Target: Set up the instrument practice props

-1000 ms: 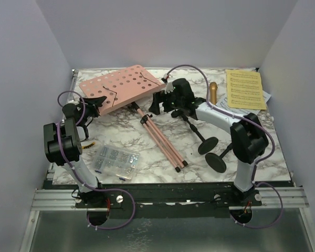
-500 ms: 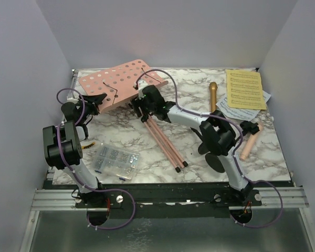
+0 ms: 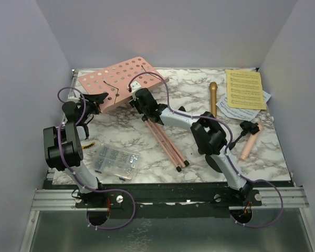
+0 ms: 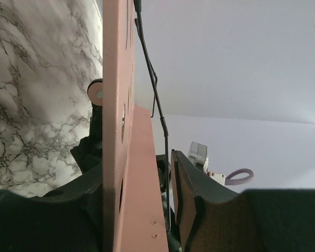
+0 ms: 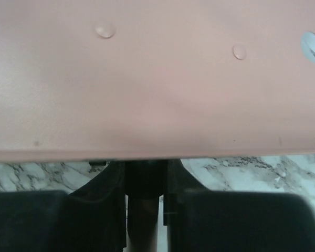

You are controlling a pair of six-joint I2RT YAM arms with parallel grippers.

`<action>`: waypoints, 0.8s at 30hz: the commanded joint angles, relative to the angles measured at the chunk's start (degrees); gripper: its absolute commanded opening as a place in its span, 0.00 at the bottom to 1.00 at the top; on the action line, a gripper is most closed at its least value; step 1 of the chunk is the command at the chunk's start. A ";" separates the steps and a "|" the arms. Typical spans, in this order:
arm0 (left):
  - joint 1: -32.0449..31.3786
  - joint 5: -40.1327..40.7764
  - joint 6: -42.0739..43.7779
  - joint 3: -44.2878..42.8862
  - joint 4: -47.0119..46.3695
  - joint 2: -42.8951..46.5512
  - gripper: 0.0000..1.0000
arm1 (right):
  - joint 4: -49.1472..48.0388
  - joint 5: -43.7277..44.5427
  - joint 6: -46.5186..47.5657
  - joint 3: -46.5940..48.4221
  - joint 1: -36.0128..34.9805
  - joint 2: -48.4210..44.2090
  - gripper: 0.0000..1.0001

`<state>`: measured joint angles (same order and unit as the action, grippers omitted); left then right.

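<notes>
Left arm [image 3: 63,144]: elbow folded at near left, wrist raised. Left gripper [image 3: 98,98]: clamped on pink music rack [image 3: 121,79] edge. Right arm [image 3: 210,136]: stretched far-left across centre. Right gripper [image 3: 139,97]: closed around the rack's stem.

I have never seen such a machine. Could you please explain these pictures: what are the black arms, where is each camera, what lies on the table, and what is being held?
These are two robot arms bolted at the table's near edge. The wide picture looks down from above. The other two come from cameras on the wrists. On the marble table lie a pink music stand, a gold microphone, a pink microphone, yellow sheet music and a clear box of screws. The left gripper clamps the stand's holed tray by its edge. The right gripper grips the stand's pole just under the tray.
</notes>
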<state>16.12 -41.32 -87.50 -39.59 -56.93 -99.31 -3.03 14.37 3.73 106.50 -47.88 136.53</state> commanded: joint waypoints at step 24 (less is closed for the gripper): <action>-0.03 10.54 35.28 -21.80 71.63 45.44 0.99 | -49.64 2.09 2.29 -18.41 1.12 -23.83 0.01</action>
<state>16.01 -32.14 -54.08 -65.28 5.87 -52.49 -30.57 15.79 6.02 86.72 -47.11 121.91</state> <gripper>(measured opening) 0.992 0.305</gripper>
